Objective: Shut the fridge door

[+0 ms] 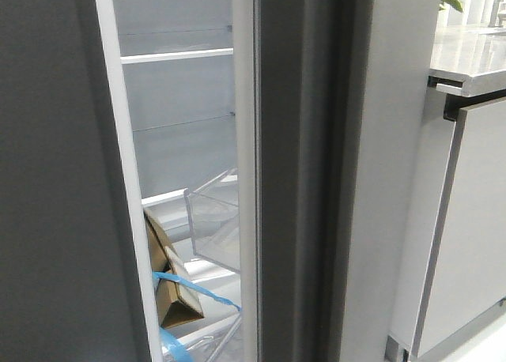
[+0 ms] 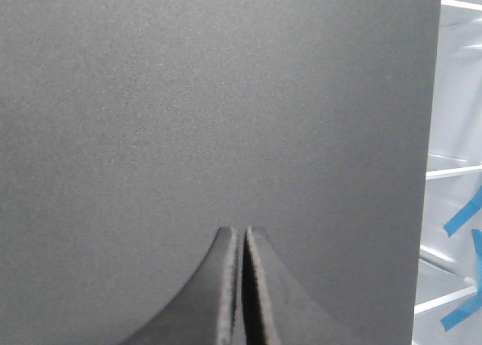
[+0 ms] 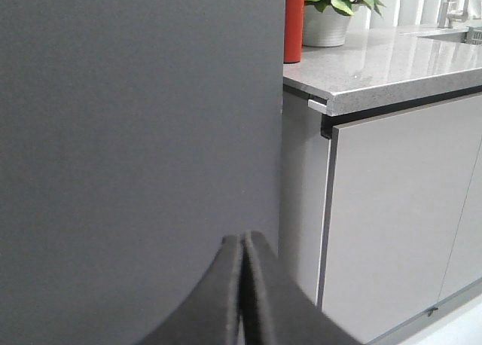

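The fridge door (image 1: 304,180) stands ajar in the middle of the front view. I see its thick dark edge with a vertical groove, its white inner lining (image 1: 246,164) and a clear bin (image 1: 213,220). The other matching dark grey panel (image 1: 55,180) fills the left. Between them a gap shows the fridge's white shelves. My right gripper (image 3: 245,236) is shut and empty, its tips close to a dark grey door face (image 3: 135,119). My left gripper (image 2: 242,230) is shut and empty, its tips close to a dark grey panel (image 2: 211,96). Contact cannot be told. Neither gripper shows in the front view.
A brown carton (image 1: 166,275) with blue tape (image 1: 194,287) sits low inside the fridge. To the right stand a light grey side panel (image 1: 387,180), a cabinet door (image 1: 474,235) and a stone counter (image 1: 470,58). A red cylinder (image 3: 294,21) and a potted plant (image 3: 331,13) stand on the counter.
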